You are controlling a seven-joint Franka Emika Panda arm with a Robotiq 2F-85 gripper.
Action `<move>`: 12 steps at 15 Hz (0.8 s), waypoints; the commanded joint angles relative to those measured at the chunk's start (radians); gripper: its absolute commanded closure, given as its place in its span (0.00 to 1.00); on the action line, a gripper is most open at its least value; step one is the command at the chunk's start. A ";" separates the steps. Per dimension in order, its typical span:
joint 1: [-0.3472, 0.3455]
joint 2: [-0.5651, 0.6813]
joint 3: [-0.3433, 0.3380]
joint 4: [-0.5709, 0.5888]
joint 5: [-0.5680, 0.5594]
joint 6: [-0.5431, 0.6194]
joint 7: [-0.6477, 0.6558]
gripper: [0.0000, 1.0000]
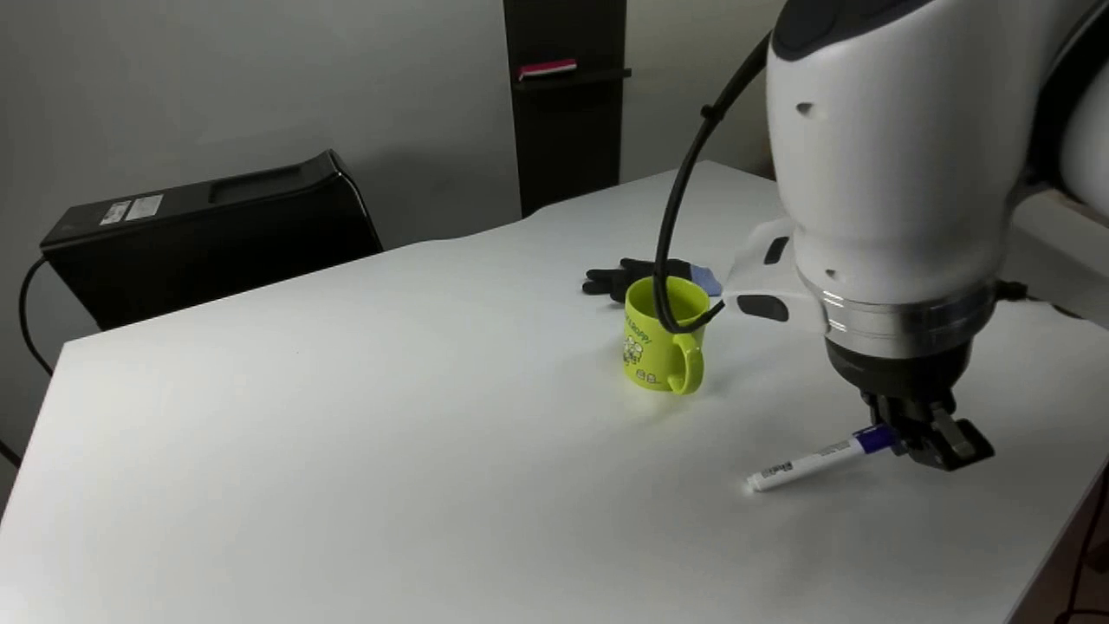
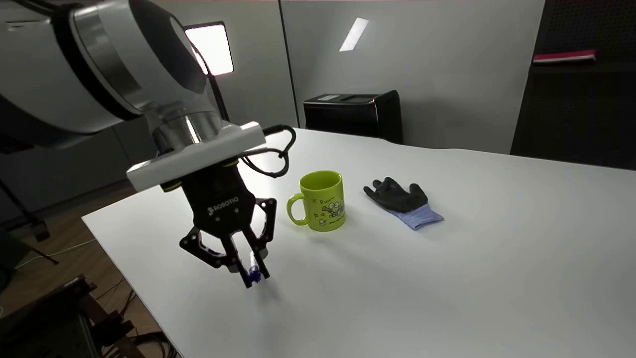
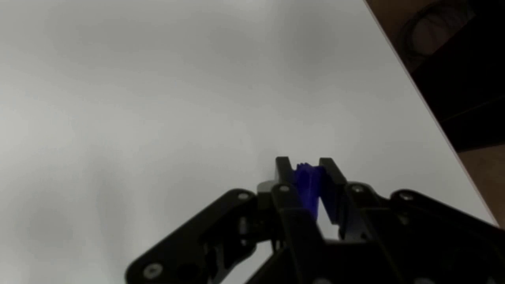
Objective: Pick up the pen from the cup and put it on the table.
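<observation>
A: State of the tool?
B: Narrowed, with the marker pinched by its purple-blue cap. The white barrel is slanted down and away. Whether the tabletop is touched by the free end cannot be told.
A: Step now?
B: Judged: lowering for placement. Best done slowly, the free end landed first, then the tool tilted as it is let down, so the barrel is laid flat and not levered out of the grip.
A: And release?
B: Only once the cap is all but down. Some rolling may be expected of a round barrel, and the tabletop's edge is seen to one side in the wrist view; a spot farther in might be preferred.
A: Farther off?
B: The lime-green mug is stood upright, the marker outside it and apart. Beyond that, in an exterior view, a black work glove is partly hidden by the mug. Neither need be disturbed.
</observation>
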 commanded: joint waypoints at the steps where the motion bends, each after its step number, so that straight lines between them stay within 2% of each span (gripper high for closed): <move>1: -0.013 0.083 0.015 0.084 0.115 -0.097 -0.167 0.95; 4: -0.015 0.105 0.011 0.151 0.167 -0.172 -0.266 0.94; 5: -0.014 0.106 0.010 0.170 0.173 -0.191 -0.287 0.63; 6: -0.013 0.107 0.008 0.192 0.175 -0.208 -0.303 0.53; 12: -0.035 0.099 0.012 0.325 0.215 -0.294 -0.431 0.12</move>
